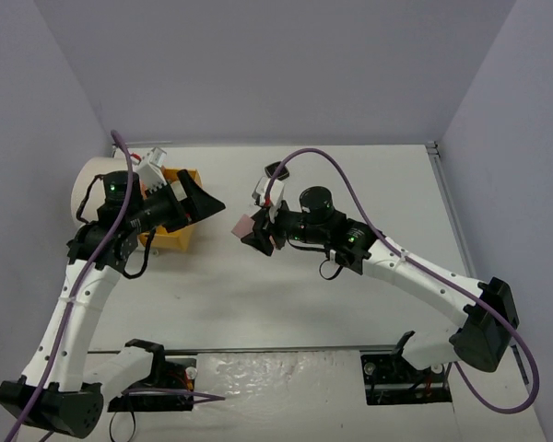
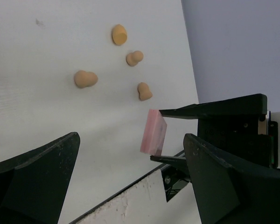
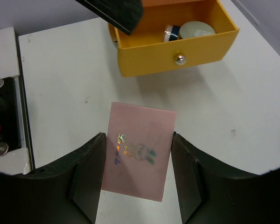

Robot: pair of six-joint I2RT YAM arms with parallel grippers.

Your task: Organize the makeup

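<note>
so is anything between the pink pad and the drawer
Nothing lies on the table between the pad and the drawer. The open left claw hangs over the drawer's far left corner in the right wrist view.

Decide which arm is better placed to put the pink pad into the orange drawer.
Left: the right gripper holds the pink pad, with the open orange drawer ahead; the left gripper is open and empty, beside the drawer and ready to take the pad.
</note>
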